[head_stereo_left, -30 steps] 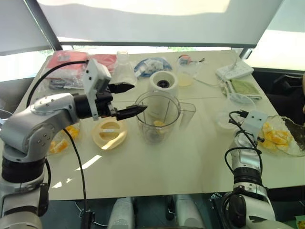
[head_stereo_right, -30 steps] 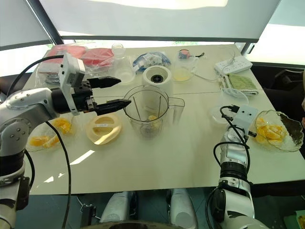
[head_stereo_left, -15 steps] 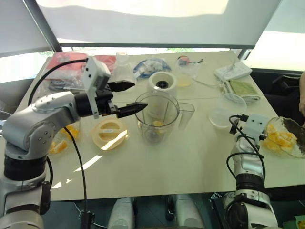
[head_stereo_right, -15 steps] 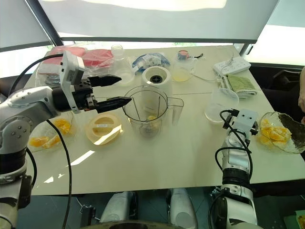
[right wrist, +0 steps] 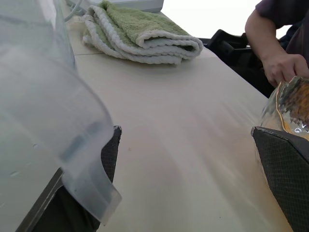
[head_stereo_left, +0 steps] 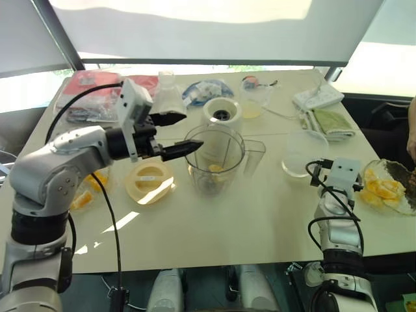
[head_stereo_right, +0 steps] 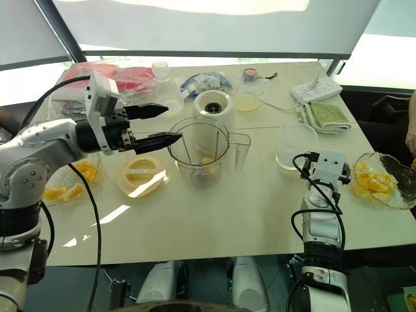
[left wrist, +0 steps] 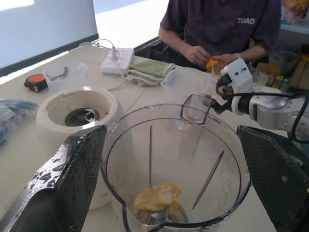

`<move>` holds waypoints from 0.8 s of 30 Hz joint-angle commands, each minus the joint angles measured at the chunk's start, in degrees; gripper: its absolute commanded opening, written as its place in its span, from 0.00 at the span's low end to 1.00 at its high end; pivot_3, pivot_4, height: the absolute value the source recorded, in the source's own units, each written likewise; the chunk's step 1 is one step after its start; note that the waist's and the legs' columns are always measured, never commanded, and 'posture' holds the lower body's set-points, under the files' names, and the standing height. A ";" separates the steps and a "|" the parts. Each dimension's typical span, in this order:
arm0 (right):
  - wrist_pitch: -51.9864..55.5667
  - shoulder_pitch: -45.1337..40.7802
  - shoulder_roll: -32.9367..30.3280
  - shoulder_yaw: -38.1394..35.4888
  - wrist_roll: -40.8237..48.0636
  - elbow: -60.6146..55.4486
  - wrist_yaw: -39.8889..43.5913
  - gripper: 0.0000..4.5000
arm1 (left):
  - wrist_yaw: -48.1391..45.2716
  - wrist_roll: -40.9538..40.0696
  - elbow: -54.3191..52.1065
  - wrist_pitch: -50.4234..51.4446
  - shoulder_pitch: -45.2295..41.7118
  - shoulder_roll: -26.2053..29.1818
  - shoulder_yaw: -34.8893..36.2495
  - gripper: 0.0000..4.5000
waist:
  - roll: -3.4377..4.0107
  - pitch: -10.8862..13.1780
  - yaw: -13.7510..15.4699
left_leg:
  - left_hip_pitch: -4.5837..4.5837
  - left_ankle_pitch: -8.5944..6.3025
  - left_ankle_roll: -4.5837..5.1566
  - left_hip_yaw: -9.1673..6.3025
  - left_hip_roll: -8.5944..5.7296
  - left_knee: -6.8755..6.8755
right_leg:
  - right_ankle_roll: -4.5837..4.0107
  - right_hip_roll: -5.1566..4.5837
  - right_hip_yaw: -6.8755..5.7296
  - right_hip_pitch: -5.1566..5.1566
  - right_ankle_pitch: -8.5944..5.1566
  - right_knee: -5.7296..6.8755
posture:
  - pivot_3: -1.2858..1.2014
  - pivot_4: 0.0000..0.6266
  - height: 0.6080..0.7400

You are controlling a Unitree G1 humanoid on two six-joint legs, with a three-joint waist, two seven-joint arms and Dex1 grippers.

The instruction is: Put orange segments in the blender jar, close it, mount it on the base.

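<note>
The blender jar (head_stereo_left: 214, 159) stands open-topped at mid-table, and one of the orange segments (left wrist: 157, 197) lies on its bottom. My left gripper (head_stereo_left: 186, 132) hovers open at the jar's left rim, holding nothing. Just behind the jar sits the white base (head_stereo_left: 222, 114). More orange segments fill a glass bowl (head_stereo_left: 387, 188) at the right edge and a clear dish (head_stereo_left: 84, 192) at the left. My right gripper (right wrist: 186, 130) is open and empty, low over the table between a clear cup (right wrist: 38, 106) and that bowl (right wrist: 289, 104).
A pale yellow lid (head_stereo_left: 149, 182) lies left of the jar. The clear cup (head_stereo_left: 302, 153) stands by my right wrist. A green towel (head_stereo_left: 331, 120), a power strip (head_stereo_left: 318, 96) and a flask (head_stereo_left: 168, 97) sit further back. A person's hand (head_stereo_left: 411, 140) is at the bowl.
My right gripper has opened, and its arm has barely moved. The clear cup beside it now stands further left. The left arm has kept still.
</note>
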 commanded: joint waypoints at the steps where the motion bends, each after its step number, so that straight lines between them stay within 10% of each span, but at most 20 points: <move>1: 1.37 -1.39 2.47 -2.71 4.16 -2.78 0.09 0.99 | -0.26 0.64 -0.37 -1.44 -0.53 -0.20 0.13 1.00 | 0.00 0.00 0.00 | 0.00 0.00 0.00 0.00 0.00 -0.01 | 0.00 0.00 0.00 0.00 0.00 0.00 | 0.52 0.24 1.00; 24: 11.12 0.70 0.95 1.26 0.13 -7.35 0.52 0.99 | 0.16 1.84 -1.04 -1.05 -0.39 -1.09 -1.00 1.00 | 0.00 0.01 0.17 | -0.06 -0.01 0.01 -0.02 0.00 -0.04 | 0.00 0.01 0.00 -0.02 0.00 -0.06 | 0.52 0.24 1.00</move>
